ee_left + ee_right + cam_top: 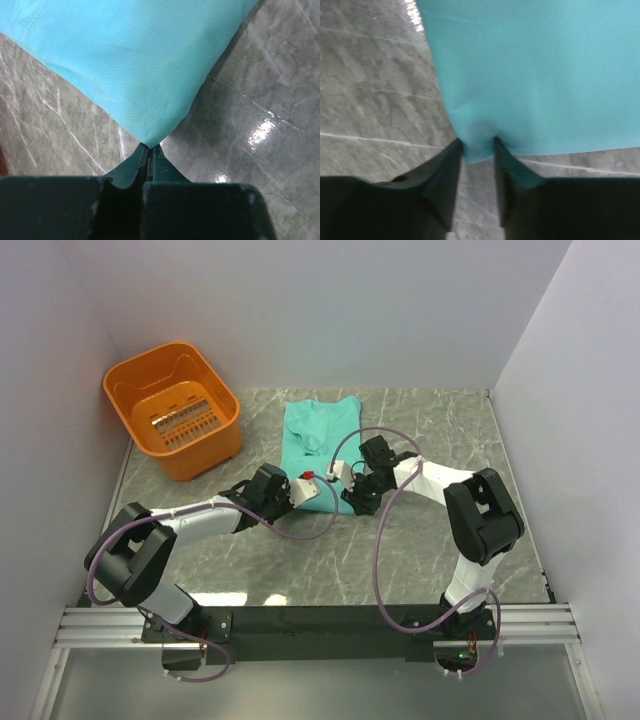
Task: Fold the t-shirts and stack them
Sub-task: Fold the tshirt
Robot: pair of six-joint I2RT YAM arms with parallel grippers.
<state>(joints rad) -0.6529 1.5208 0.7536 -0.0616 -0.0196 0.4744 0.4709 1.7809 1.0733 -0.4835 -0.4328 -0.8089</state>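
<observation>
Overhead, t-shirt (315, 435) lay flat toward 12 o'clock on worktop (420, 550), left claw (322, 484) and right claw (352, 500) at its 6 o'clock hem. Left wrist: left claw clenched on the corner's very tip. Right wrist: right claw was closing on bunched cloth, jaws ajar. The left claw's thin hold might slip on lifting.

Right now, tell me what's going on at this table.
Two robot arms are working on one teal t-shirt, which lies on the table as a narrow strip, apparently already folded lengthwise. The left hand is pinched shut on one near corner. The right hand is closing its fingers on the other near corner. They are probably about to fold the near edge away from the bases. The orange basket stands at the far left, apart from the shirt. No stack is visible yet.
</observation>
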